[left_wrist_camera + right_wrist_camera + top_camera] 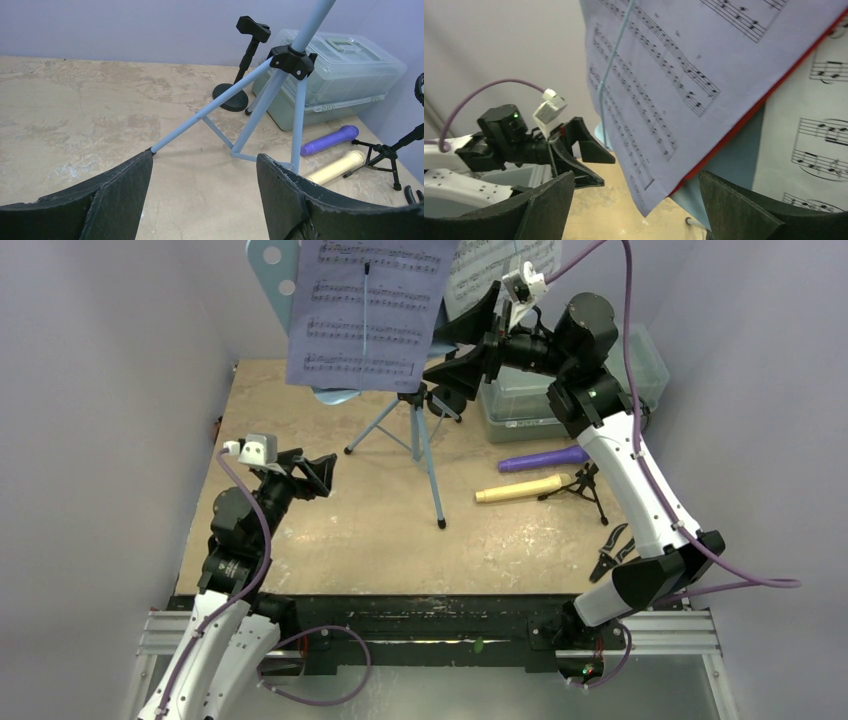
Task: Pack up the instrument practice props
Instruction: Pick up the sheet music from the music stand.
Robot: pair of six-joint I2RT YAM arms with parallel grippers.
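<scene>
Fingers of the right gripper stand spread wide, raised high over the far middle part of the table. The lower corner of a lilac sheet of music hangs between them, and neither pad is seen touching the paper. Behind that sheet a red folder shows only as a thin edge, and a white sheet of music sits beside it. All of these lean on the light-blue music rest, whose tripod legs stand near the table's middle, toward the far edge. The left gripper is partly open and holds nothing. It hovers over the left side of the table, pointing at the tripod legs but apart from them. Toward the right edge the purple microphone and the cream microphone lie side by side, just beside a small black tripod mic holder. A round-based mic holder stands upright near the far leg, next to the translucent box at the far right. Black pliers lie near the right edge, toward the near corner.
</scene>
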